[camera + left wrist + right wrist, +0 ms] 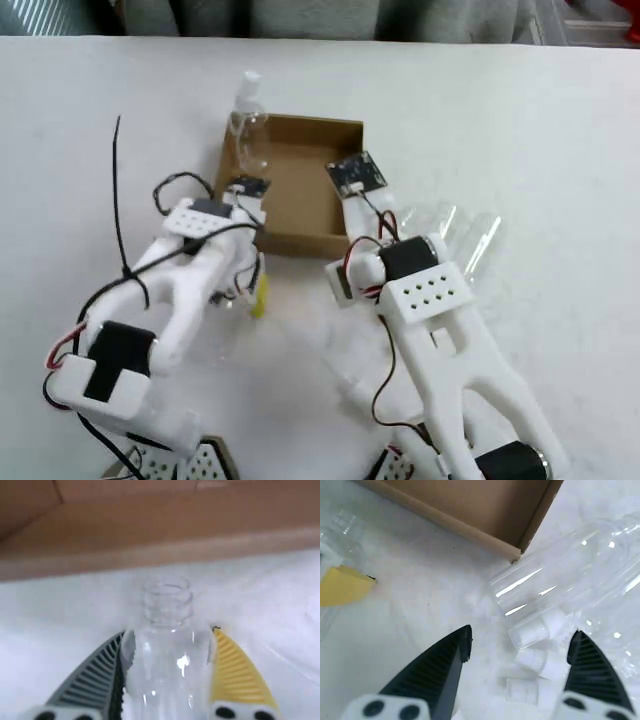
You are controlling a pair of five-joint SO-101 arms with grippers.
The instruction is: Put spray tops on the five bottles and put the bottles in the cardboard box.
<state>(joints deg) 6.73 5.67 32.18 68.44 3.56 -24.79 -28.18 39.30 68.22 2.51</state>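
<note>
Looks like the capping step

On the table, the cardboard box sits just beyond both sets of fingers. Left fingers clamp an open-necked bottle; right fingers spread wide above loose spray tops. Next, I'd guess: pinch one top, line it up with that neck.
</note>
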